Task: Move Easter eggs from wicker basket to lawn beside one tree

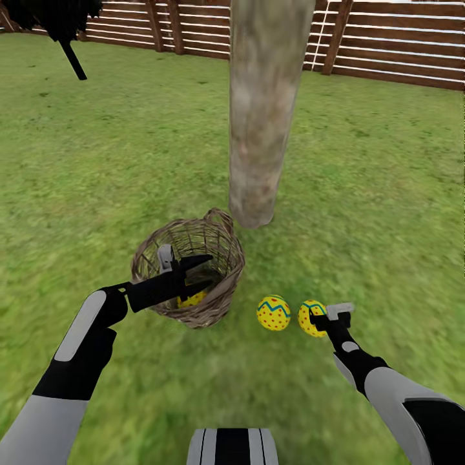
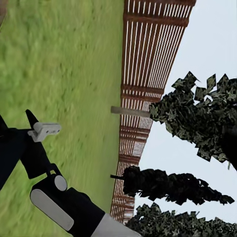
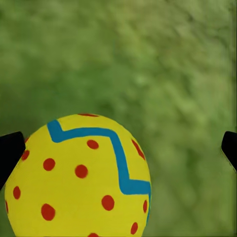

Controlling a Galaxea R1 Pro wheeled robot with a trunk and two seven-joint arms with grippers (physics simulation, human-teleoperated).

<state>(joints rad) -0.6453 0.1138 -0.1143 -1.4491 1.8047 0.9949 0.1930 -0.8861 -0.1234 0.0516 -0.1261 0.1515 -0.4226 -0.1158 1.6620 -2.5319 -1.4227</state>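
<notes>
The wicker basket (image 1: 194, 258) stands on the lawn (image 1: 97, 161) just in front of the thick pale tree trunk (image 1: 261, 110). One Easter egg (image 1: 192, 299) shows as a yellow patch low inside it. My left gripper (image 1: 201, 272) hangs open over the basket's mouth, holding nothing. Two more Easter eggs lie on the grass right of the basket, near the trunk: one (image 1: 274, 313) free, the other (image 1: 309, 318) at my right gripper (image 1: 316, 320). In the right wrist view that egg (image 3: 79, 177) sits between the wide-apart fingertips (image 3: 10, 153) of the open right gripper (image 3: 118, 148).
A brown slatted wooden fence (image 1: 387, 39) closes the lawn behind the trunk. A thin-trunked black-foliage tree (image 1: 61, 22) stands at the far left. The left wrist view shows my right arm (image 2: 54, 197), the fence (image 2: 143, 98) and dark trees (image 2: 197, 118). Open grass lies on both sides.
</notes>
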